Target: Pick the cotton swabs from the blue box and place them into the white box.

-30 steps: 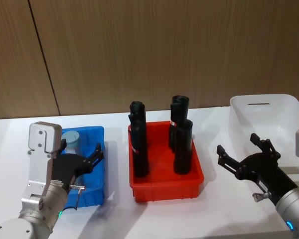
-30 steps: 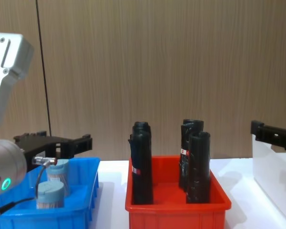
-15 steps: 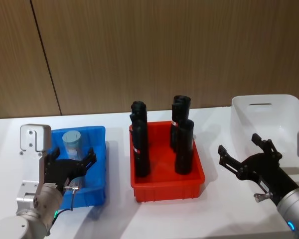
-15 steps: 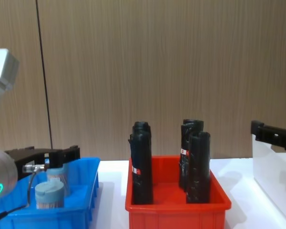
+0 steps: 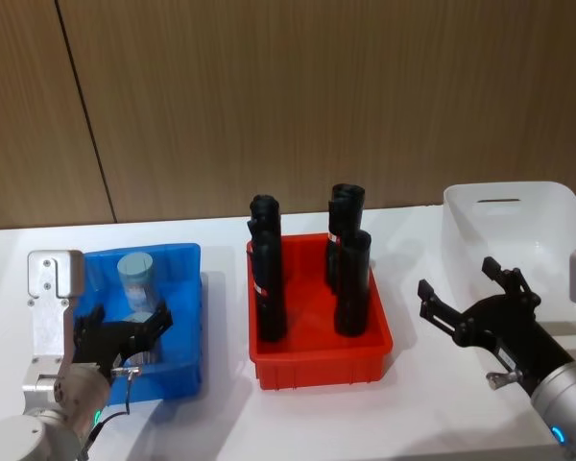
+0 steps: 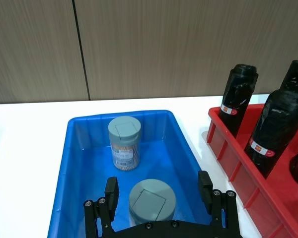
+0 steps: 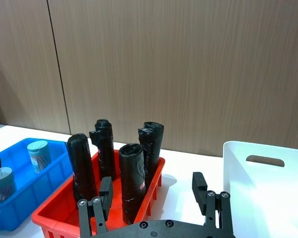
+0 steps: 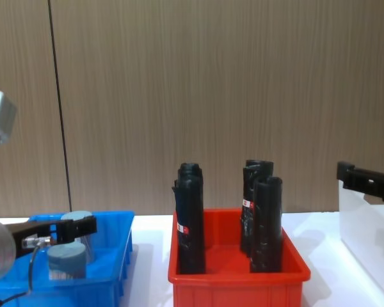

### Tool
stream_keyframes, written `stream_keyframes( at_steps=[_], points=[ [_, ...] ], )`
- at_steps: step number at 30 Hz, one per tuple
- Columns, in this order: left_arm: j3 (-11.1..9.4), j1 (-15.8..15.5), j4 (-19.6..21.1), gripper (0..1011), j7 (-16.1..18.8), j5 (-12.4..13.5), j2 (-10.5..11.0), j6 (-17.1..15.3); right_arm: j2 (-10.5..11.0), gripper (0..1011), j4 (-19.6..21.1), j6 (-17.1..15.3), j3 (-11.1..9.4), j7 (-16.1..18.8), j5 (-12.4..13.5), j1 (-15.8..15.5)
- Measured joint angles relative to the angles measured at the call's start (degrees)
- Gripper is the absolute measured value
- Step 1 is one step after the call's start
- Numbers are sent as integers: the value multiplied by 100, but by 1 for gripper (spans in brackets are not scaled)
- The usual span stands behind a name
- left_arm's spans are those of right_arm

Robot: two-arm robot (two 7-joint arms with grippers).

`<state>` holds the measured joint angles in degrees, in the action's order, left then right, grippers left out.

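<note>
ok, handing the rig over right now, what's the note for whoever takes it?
Left gripper: open, low in the blue box, fingers on either side of the near cotton swab jar, not closed on it.
Right gripper: open, empty, over the table between the red bin and the white box.
The far cotton swab jar stands upright at the back of the blue box.
Done: no jar moved yet.
Left: grasp the near jar, carry it to the white box, then the far one.

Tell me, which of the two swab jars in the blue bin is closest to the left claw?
The front jar, lined up between the open fingers of the left gripper. The other jar stands farther back in the blue box.
</note>
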<state>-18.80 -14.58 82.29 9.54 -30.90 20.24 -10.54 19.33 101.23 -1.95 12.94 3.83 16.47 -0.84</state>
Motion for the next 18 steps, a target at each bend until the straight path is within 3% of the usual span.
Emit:
stream_keyframes(
  at_steps=[18],
  points=[
    [83, -138, -331, 1004, -236, 140, -15, -275, 0, 1002, 0, 0, 0, 0, 0, 0]
  ],
)
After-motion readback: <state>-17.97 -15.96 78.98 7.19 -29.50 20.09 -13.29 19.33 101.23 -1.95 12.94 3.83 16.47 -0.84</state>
